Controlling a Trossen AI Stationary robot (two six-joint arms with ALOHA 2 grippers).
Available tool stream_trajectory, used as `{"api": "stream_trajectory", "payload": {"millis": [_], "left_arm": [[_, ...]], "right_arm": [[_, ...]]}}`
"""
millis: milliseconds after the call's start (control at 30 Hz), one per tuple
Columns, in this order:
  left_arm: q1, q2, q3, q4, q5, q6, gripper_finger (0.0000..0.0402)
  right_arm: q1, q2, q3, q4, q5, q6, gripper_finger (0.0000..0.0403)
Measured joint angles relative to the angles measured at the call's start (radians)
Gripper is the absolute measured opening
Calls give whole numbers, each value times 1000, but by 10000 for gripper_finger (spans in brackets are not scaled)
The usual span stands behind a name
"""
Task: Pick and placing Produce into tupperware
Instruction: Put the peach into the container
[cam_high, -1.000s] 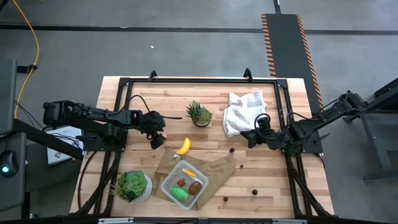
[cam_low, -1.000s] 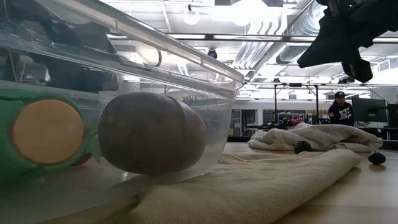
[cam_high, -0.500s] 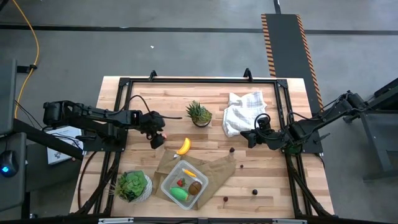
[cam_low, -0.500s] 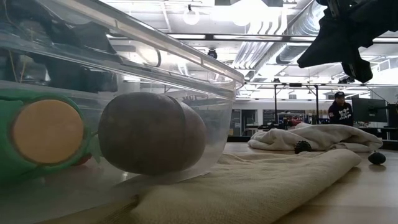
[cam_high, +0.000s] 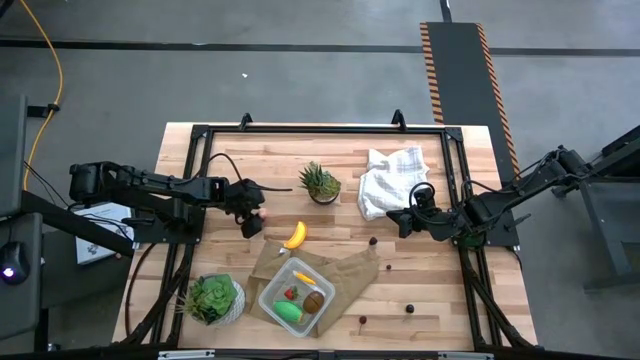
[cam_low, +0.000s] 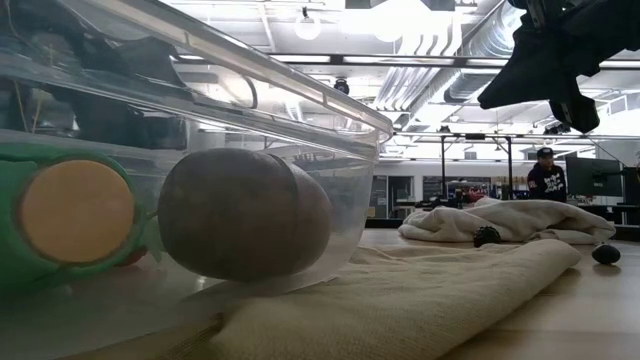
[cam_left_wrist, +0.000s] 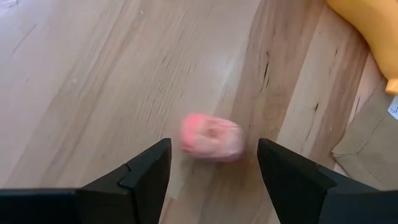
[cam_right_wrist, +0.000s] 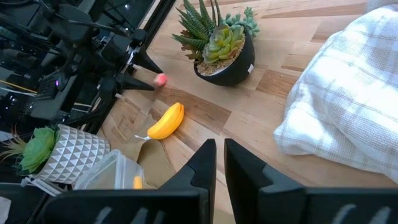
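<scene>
Your left gripper (cam_left_wrist: 211, 171) is about half open, jaws spread on either side of a small pink piece of produce (cam_left_wrist: 211, 137) lying on the bare wood. From the wrist camera the pink piece sits just ahead of the fingertips and roughly centred in the gap, not yet between the pads, so a short push forward and down looks like all the coming move needs. It's a rounded blob, slightly wider across the gap than along it, so I'd judge jaw angle barely matters.

From above, that gripper hangs over the table's left side with the pink piece (cam_high: 264, 214) at its tip; the banana (cam_high: 295, 235) lies just beyond it toward the middle, and the tupperware (cam_high: 296, 297) sits nearer the front edge on the brown cloth, already holding a green oval (cam_high: 288, 312), a kiwi (cam_high: 314, 301) and a strawberry (cam_high: 290, 294).

Your right gripper (cam_high: 396, 220) is pinched shut and empty, parked by the white cloth (cam_high: 390, 178), well apart from the pink piece. The left arm is plainly nearer.
</scene>
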Motion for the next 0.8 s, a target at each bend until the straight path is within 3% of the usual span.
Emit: {"api": "stream_trajectory", "payload": {"millis": [800], "left_arm": [[0,0,0,6,16,152,227]], "right_arm": [[0,0,0,0,0,0,21]]}}
